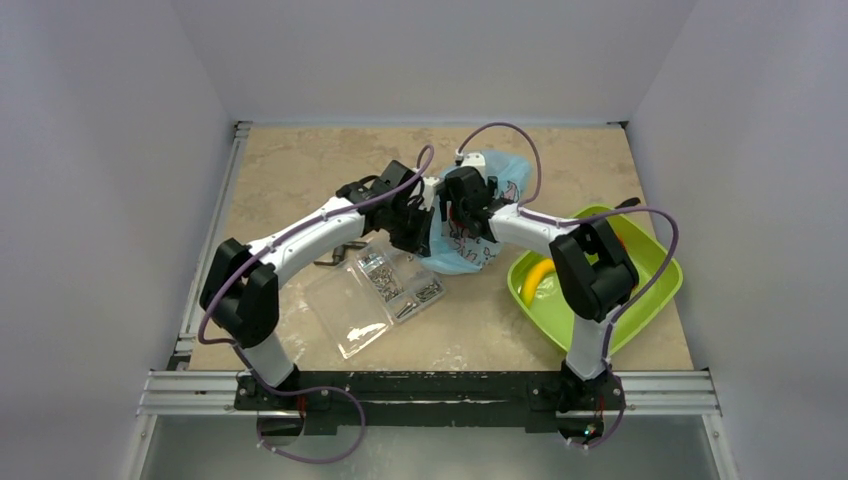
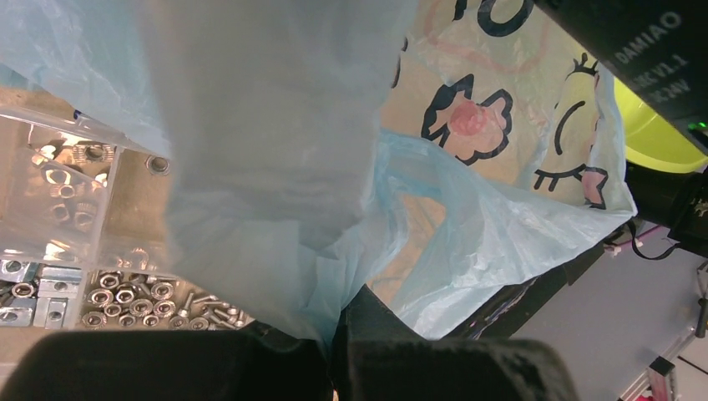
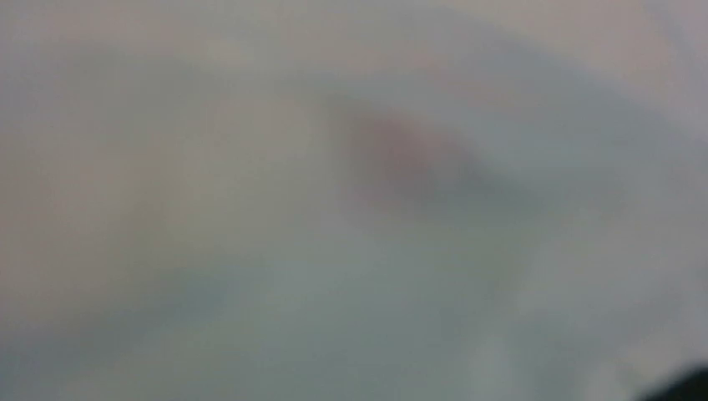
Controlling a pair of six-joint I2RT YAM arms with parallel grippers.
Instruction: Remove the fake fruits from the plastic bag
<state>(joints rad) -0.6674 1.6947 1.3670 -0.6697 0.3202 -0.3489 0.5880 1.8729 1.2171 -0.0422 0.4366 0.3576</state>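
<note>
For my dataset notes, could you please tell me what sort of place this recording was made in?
Probably a lab robot cell, not a home: a left arm and right arm bolted to an aluminium rail, white walls boxing in the table, and a box of nuts and bolts.

Beige stone-look table [image 1: 300,170]: clear box [image 1: 385,290] of nuts left of centre, blue bag [image 1: 505,170] in the middle, green tray [image 1: 650,290] right.
</note>
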